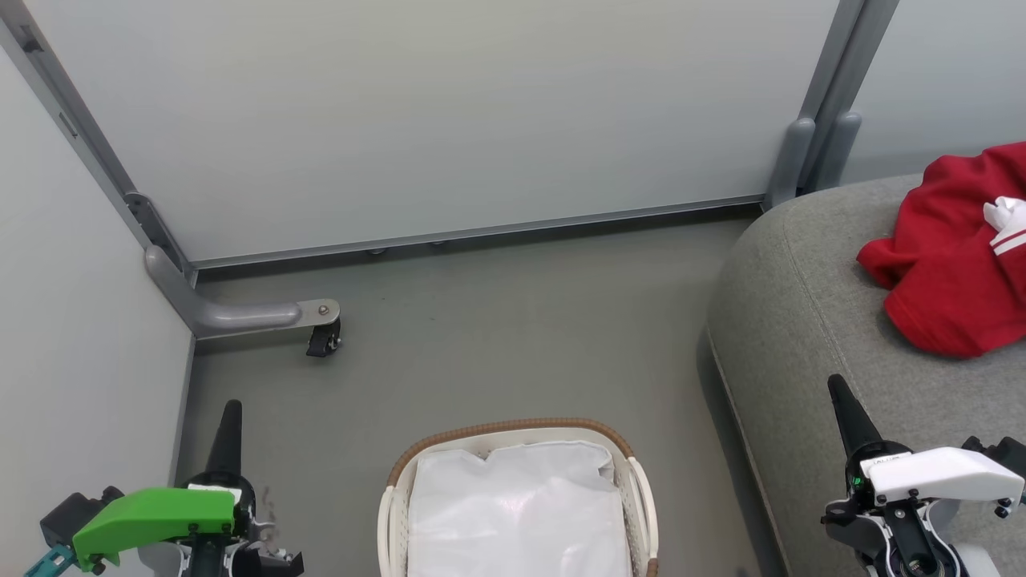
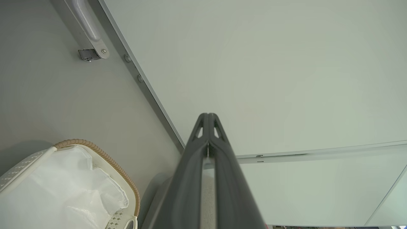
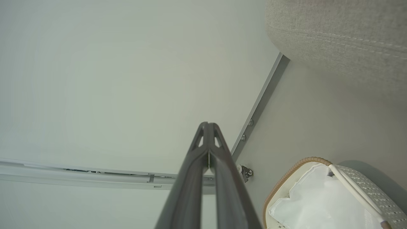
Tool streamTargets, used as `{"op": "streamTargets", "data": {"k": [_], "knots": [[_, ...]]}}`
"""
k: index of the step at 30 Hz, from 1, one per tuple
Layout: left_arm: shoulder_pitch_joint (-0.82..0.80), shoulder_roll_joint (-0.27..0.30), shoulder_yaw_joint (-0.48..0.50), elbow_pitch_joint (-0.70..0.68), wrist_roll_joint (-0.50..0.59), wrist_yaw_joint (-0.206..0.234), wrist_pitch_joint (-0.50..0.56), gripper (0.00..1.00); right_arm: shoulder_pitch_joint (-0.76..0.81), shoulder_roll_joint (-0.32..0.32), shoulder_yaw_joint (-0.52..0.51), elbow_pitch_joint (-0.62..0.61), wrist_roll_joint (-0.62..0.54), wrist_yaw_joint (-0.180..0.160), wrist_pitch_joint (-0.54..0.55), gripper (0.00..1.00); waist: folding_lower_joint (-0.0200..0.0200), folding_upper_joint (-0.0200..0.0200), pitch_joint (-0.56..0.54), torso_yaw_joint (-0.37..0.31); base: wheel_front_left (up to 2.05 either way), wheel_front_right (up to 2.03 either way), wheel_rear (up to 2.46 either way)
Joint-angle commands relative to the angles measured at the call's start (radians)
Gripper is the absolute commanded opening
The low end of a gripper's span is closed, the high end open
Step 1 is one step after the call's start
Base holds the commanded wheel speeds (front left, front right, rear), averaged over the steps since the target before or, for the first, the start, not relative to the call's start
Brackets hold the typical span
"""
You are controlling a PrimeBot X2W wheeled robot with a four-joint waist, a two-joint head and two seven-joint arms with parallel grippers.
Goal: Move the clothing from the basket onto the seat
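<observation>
Right end effector (image 3: 208,124) closed, basket (image 3: 369,190) with white liner (image 3: 318,203) lower right, grey seat (image 3: 337,31) upper right

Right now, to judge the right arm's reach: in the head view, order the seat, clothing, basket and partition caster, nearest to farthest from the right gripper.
1. seat, right beside the right gripper.
2. clothing, ahead, on the seat.
3. basket, leftward, on the floor.
4. partition caster, far left.
</observation>
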Motion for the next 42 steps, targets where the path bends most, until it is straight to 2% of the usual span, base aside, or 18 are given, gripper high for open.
{"op": "streamTargets", "data": {"k": [1, 34, 42], "knots": [[-0.025, 0.005, 0.008, -0.009, -0.023, -0.004, 0.007, 0.00, -0.016, -0.006, -0.005, -0.010, 0.024, -0.001, 0.006, 0.00, 0.0000, 0.0000, 0.000, 0.000, 0.00, 0.00, 0.00], [-0.040, 0.006, 0.048, -0.032, -0.231, -0.020, 0.071, 0.00, -0.020, -0.008, -0.026, -0.028, 0.258, -0.001, 0.070, 0.00, 0.0000, 0.0000, 0.002, -0.003, 0.00, 0.00, 0.00], [-0.039, 0.006, 0.050, -0.033, -0.240, -0.021, 0.075, 0.00, -0.019, -0.008, -0.027, -0.028, 0.268, -0.001, 0.073, 0.00, 0.0000, 0.0000, 0.003, -0.003, 0.00, 0.00, 0.00]]}}
